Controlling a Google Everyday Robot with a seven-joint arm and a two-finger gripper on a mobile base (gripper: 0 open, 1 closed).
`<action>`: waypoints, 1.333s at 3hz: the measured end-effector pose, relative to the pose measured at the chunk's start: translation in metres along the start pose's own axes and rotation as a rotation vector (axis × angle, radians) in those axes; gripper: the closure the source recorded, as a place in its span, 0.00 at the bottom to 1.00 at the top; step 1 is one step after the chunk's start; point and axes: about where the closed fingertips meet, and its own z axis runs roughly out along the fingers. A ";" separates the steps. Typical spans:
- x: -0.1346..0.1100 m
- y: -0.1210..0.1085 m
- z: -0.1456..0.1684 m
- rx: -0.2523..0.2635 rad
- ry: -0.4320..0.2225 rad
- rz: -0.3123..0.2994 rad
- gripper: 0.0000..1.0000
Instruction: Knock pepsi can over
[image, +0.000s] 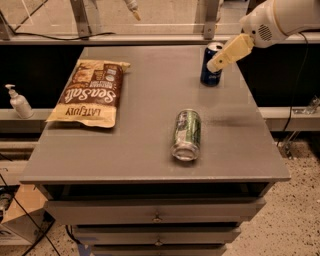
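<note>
The pepsi can (210, 70), dark blue with a silver top, stands upright near the far right corner of the grey table (145, 135). My gripper (218, 61) reaches in from the upper right; its cream-coloured tip lies over the can's right upper side, at about the can's mid-height. Whether it touches the can I cannot tell.
A green and silver can (186, 135) lies on its side in the table's middle. A brown Sea Salt chip bag (91, 93) lies flat at the left. A soap dispenser (19, 102) stands on a ledge left of the table. Drawers (157, 212) sit below the front edge.
</note>
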 end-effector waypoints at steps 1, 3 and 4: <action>-0.002 -0.008 0.022 -0.008 -0.054 0.037 0.00; 0.016 -0.037 0.062 0.004 -0.095 0.129 0.00; 0.029 -0.046 0.086 -0.001 -0.094 0.169 0.00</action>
